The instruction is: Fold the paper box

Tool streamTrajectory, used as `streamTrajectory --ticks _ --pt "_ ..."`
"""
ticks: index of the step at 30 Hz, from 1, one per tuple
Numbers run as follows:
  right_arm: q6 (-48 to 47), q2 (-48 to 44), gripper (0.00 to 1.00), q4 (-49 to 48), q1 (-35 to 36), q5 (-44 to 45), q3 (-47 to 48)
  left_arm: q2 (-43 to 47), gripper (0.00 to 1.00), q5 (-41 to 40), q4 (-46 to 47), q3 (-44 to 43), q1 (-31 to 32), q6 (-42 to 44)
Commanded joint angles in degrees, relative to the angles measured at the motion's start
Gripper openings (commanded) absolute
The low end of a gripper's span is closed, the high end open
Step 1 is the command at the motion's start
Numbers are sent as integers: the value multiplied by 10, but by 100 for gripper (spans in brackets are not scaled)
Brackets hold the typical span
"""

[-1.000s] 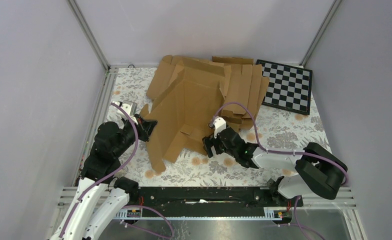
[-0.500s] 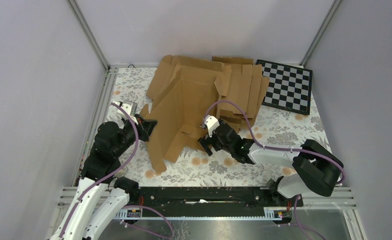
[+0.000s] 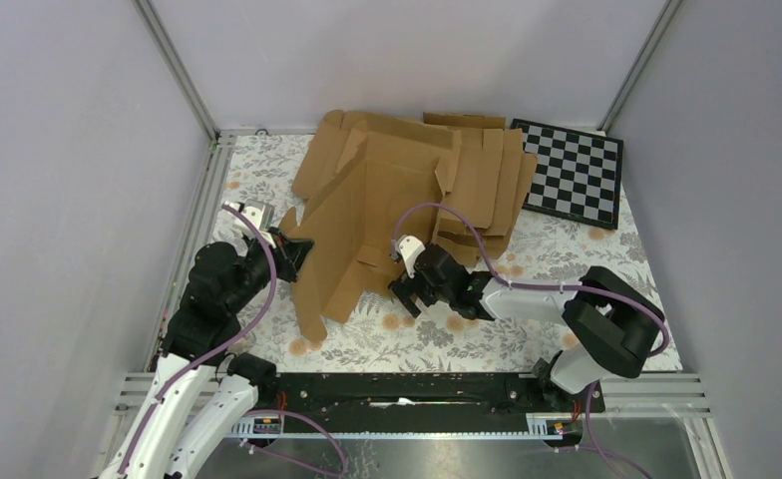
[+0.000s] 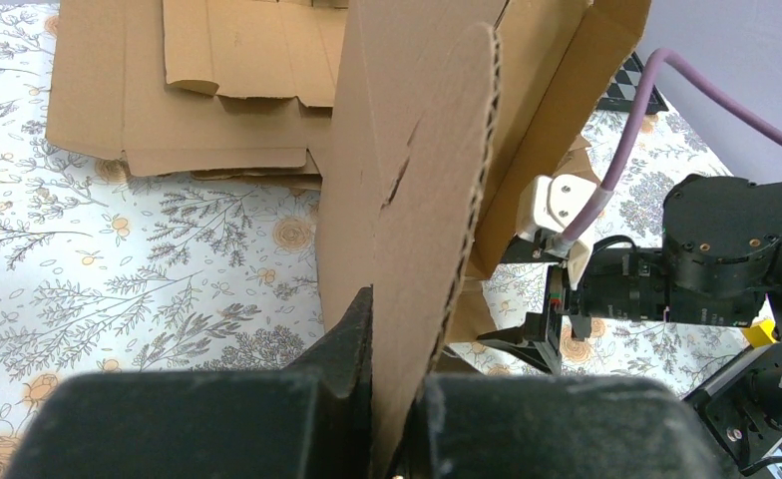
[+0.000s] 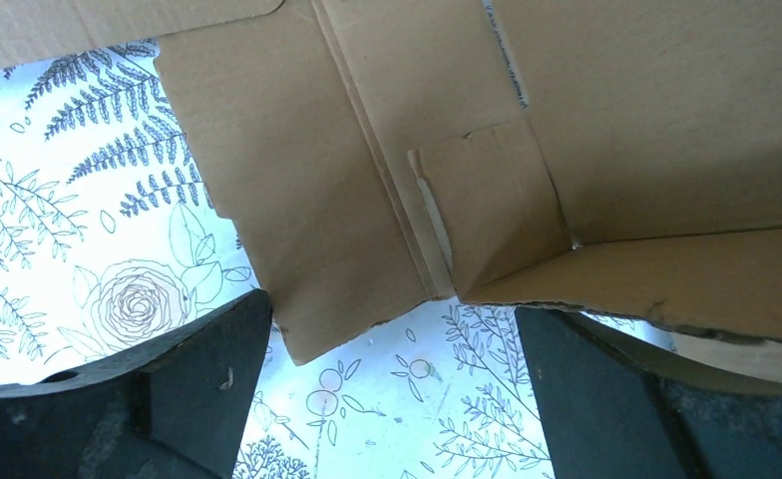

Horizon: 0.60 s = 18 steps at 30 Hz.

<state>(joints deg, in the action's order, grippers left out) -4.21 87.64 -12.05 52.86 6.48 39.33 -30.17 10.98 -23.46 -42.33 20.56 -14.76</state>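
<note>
The paper box [image 3: 367, 215] is a creased brown cardboard sheet, half raised, with walls tilted up on the floral cloth. My left gripper [image 3: 297, 249] is shut on its left edge. In the left wrist view that upright panel [image 4: 417, 200] runs straight between the pressed fingers [image 4: 352, 329]. My right gripper [image 3: 404, 296] stands wide open at the box's near lower corner. In the right wrist view the sheet [image 5: 586, 110] and a small tab [image 5: 487, 215] lie just ahead of the gripper [image 5: 392, 334]. A cardboard flap's corner and cloth show between its fingers.
A pile of flat cardboard blanks [image 3: 482, 180] lies behind the box, also seen in the left wrist view [image 4: 168, 100]. A checkerboard [image 3: 575, 172] lies at the back right. Metal frame rails [image 3: 212, 190] border the floral cloth [image 3: 567, 264].
My right gripper has turned slightly at the box's near corner, and its jaws have widened a little. The left gripper keeps its grip and has not moved.
</note>
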Motion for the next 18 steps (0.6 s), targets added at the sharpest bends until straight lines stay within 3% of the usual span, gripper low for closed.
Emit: streamTrajectory --ticks 1,18 --pt "16 15 100 12 20 2 28 -8 0 16 -2 -27 1 -4" --pt "12 63 100 14 22 16 53 -48 0 6 -66 -85 1 0"
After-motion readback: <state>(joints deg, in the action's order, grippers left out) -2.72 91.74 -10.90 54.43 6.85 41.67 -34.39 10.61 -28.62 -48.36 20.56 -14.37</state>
